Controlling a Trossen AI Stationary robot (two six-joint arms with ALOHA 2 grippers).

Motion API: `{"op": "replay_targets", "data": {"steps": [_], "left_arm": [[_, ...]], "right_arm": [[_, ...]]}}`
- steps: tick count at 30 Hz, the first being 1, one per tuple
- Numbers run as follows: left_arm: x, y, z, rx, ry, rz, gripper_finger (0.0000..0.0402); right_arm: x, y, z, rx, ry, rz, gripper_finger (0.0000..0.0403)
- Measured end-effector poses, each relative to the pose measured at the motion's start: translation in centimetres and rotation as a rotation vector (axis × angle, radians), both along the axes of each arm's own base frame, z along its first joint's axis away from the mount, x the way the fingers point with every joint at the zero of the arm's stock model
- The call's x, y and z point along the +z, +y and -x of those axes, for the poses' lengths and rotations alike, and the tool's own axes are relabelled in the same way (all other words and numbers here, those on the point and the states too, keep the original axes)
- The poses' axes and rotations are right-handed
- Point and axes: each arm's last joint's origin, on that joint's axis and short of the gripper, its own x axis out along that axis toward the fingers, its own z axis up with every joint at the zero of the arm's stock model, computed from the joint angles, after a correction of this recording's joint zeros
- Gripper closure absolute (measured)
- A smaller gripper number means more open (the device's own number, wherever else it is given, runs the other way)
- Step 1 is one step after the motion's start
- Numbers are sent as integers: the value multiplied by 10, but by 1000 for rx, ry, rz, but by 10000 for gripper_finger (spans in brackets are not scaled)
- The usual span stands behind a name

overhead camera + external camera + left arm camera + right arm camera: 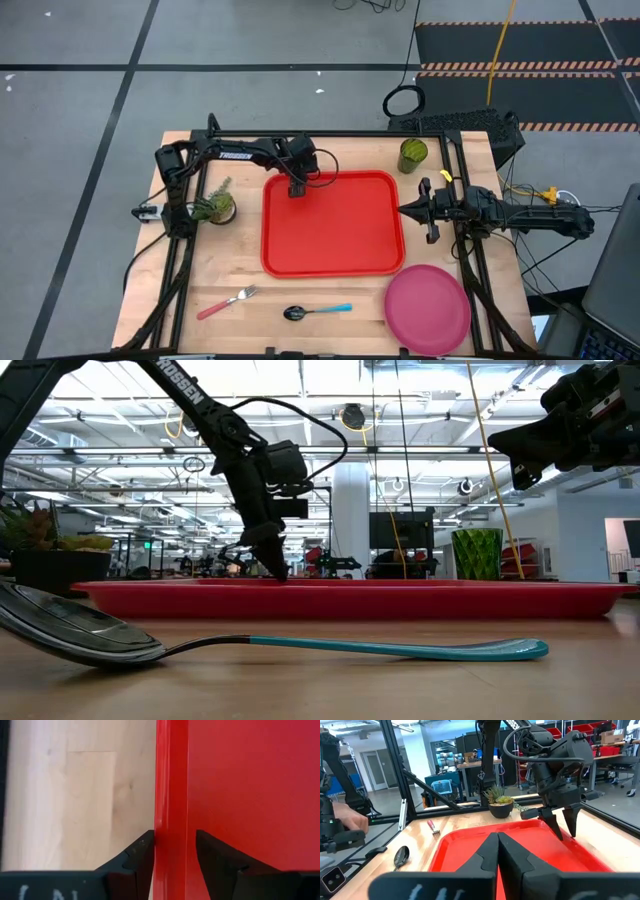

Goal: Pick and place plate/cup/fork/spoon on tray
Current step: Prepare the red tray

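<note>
The red tray point(335, 262) lies flat at the table's middle. My left gripper point(296, 190) points steeply down at the tray's far rim point(171, 795), near the far left corner. It is open, with one finger outside the rim and one over the tray's floor. The pink plate point(428, 308) lies at the near right, the green cup point(412, 155) stands at the far right, and the fork point(227, 301) and blue-handled spoon point(317, 311) lie near the front edge. My right gripper point(403, 210) hangs shut and level beyond the tray's right side. My left gripper straddles the tray's far rim point(170, 840) from above, its fingers set across the rim. The outer finger point(142, 851) stands right at the rim's outer side, and I cannot tell whether it touches. The inner finger point(215, 851) stands clear. The tray lies flat on the table.
A small potted plant point(215, 205) stands left of the tray. Black frame bars run along both table sides. A person's hand point(350, 822) shows beyond the table in the right wrist view. Bare wood lies between the tray and the cutlery.
</note>
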Motion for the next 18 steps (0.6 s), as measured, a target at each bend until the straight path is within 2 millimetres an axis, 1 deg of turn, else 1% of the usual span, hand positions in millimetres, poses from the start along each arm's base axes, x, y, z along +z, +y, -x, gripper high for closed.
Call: {"op": "replay_targets", "data": {"steps": [6,10,16,18], "left_arm": [[0,-7,-2,-37,9,7,257],[0,-8,-2,-45,13,0,257],[0,-2,0,-8,60,-103,256],[0,-1,0,0,64,-114,256]], "right_arm": [[0,0,0,0,1,0,403],[0,0,0,0,0,0,403],[0,0,0,0,0,0,403],[0,0,0,0,0,0,403]]}}
